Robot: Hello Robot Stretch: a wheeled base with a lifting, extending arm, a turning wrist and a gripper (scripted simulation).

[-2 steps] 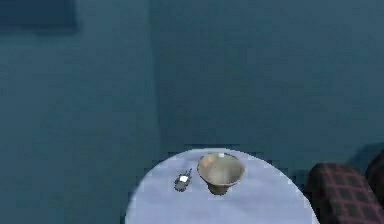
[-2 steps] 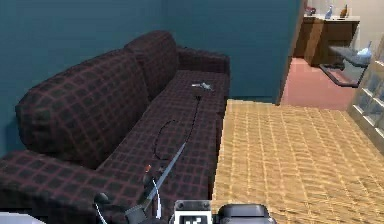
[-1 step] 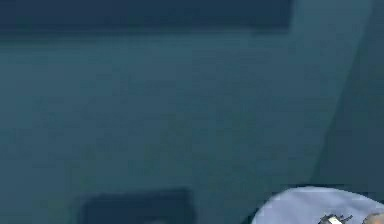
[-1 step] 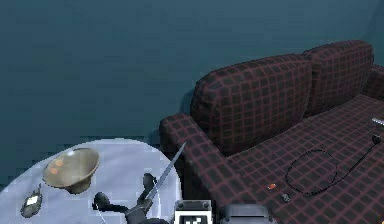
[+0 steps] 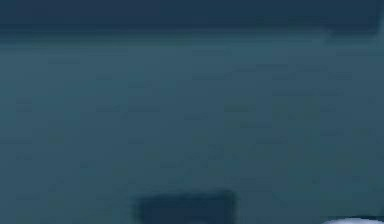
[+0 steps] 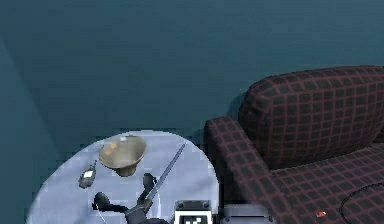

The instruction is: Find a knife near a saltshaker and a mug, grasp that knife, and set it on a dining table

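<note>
While the fingers show just below the tan bowl, I cannot tell whether they hold anything, and the knife lies on the round tabletop just right of that bowl.

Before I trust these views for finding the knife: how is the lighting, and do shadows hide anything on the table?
Arm side view: the round table is the best-lit surface, so the bowl and the long thin knife-like thing stand out; the gripper shows dark against it; the armchair sits dim. Forward view: an evenly dim wall, darker along the top.
</note>
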